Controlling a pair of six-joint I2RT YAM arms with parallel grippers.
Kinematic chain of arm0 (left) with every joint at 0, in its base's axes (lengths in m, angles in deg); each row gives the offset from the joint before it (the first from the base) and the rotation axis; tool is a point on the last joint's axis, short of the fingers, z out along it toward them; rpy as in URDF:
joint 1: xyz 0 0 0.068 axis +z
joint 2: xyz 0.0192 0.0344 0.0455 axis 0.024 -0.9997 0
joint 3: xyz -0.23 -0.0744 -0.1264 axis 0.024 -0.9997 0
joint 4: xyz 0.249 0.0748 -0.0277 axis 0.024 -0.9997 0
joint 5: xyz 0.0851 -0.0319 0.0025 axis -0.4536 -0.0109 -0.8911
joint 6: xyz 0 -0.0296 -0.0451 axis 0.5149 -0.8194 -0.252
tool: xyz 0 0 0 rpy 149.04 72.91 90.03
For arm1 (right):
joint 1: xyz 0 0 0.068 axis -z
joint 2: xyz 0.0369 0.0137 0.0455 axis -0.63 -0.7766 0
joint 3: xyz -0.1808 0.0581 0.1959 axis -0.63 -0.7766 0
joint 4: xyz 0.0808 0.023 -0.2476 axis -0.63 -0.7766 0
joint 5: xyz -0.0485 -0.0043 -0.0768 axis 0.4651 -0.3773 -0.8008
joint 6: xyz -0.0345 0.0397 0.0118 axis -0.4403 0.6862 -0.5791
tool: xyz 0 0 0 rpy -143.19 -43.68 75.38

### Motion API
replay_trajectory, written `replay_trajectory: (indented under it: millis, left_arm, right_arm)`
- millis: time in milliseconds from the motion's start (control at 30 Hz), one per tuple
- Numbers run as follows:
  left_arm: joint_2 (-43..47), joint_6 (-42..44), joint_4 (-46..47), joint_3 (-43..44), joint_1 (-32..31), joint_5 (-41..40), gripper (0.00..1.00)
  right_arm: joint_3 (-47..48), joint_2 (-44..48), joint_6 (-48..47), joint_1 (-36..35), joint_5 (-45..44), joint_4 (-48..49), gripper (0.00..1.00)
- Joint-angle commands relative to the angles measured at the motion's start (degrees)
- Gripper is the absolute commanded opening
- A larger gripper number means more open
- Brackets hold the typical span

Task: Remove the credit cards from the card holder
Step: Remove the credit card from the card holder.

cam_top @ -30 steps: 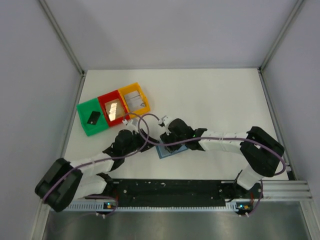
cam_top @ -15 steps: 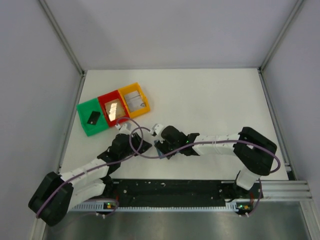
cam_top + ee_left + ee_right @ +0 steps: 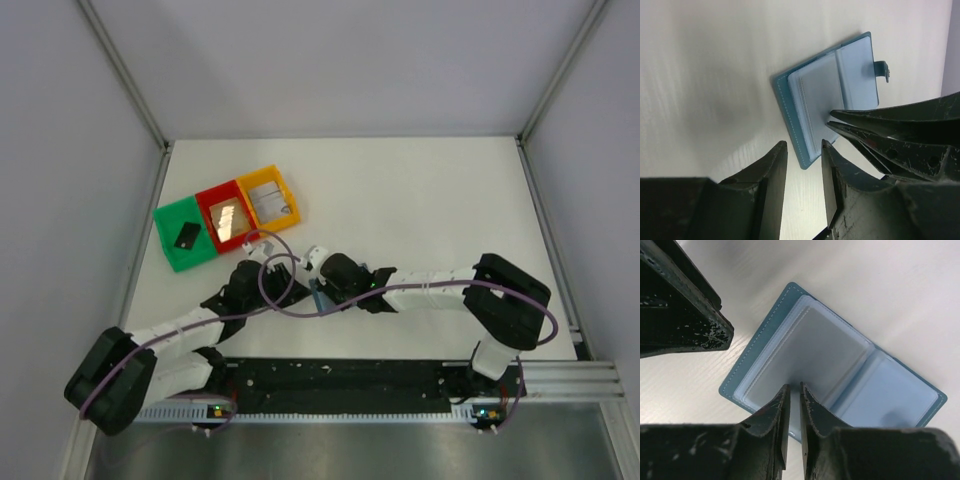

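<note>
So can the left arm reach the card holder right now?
Probably yes: the left gripper hangs open beside the card holder, its outer edge bare; the right gripper crowds only the inner pockets.

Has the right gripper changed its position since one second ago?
Yes. Seen from above, the right gripper moved toward the near edge of the table and a little to the left, farther from the yellow tray, which stayed fixed.

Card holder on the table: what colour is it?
The card holder is blue outside, paler grey-blue inside; clearest in the right wrist view.
</note>
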Motion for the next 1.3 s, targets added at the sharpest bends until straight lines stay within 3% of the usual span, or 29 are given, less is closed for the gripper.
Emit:
replay_trajectory:
  millis: [0, 167, 433, 667, 1033, 1267]
  left_arm:
    - [-2.3, 0.8, 4.6, 3.2, 0.0, 3.6, 0.38]
    - [-4.1, 0.5, 6.0, 4.0, -0.1, 3.4, 0.38]
    - [-5.2, 0.5, 6.7, 4.1, 0.0, 3.3, 0.38]
    - [-5.6, 1.0, 6.6, 4.2, -0.1, 3.8, 0.38]
    - [-5.7, 1.1, 7.0, 4.2, 0.0, 4.6, 0.38]
    - [-5.1, 0.8, 6.6, 3.9, -0.1, 4.7, 0.38]
  right_arm:
    - [0.3, -1.5, 0.0, -0.4, -3.5, -1.2, 0.1]
    - [1.2, 0.8, 0.0, -0.4, -0.4, -1.2, 0.17]
    - [2.5, 3.0, -0.2, -0.6, 1.2, -2.9, 0.53]
    - [2.4, 2.5, 0.0, -0.7, 2.6, -2.3, 0.65]
    - [1.6, 0.3, 0.0, -0.7, -0.5, -1.9, 0.67]
    - [-0.6, -0.2, -0.1, -0.8, -1.4, -0.9, 0.58]
